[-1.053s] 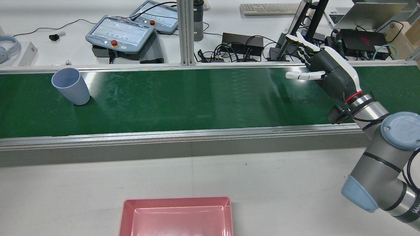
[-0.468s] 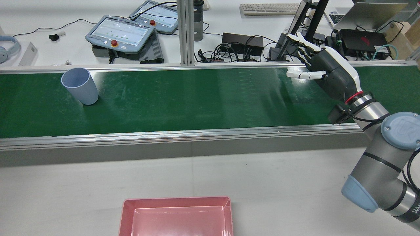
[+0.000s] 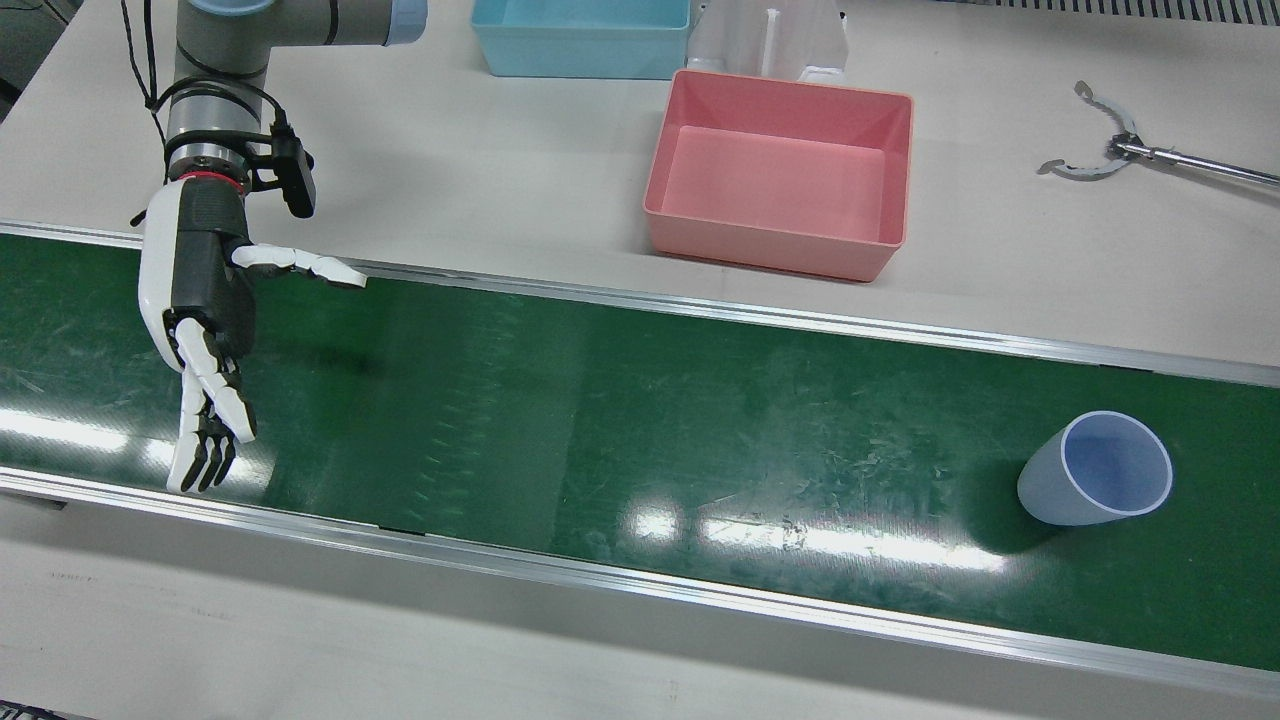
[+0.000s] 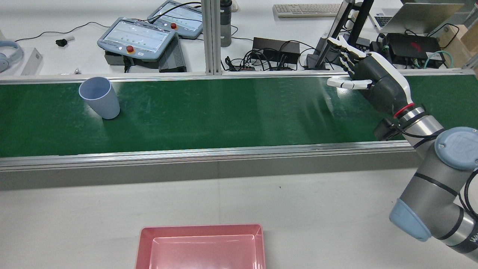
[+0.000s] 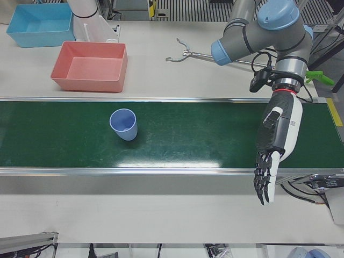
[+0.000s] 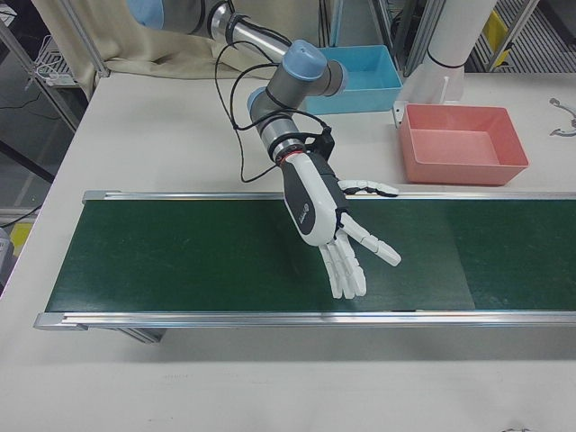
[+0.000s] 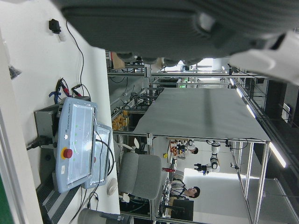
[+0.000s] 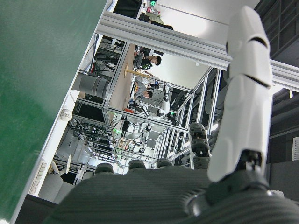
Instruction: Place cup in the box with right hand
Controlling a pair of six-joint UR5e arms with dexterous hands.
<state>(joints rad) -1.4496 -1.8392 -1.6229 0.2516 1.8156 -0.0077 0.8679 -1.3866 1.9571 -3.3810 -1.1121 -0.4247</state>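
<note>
belt [image 4: 224, 116] bare mid-span | cup [image 4: 100, 98] upright, far edge | right hand [image 4: 373, 84] splayed, empty, well apart

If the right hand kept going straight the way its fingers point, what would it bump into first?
Probably nothing on the belt. The right hand, open, points across the green belt toward its far rail; the cup stands far off to the side, though depth is unclear.

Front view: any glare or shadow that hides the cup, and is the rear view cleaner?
Front view: bright glare streaks on the belt beside the cup, whose outline stays sharp, with a dark shadow toward the hand. Rear view: softer sheen, cup crisp.
</note>
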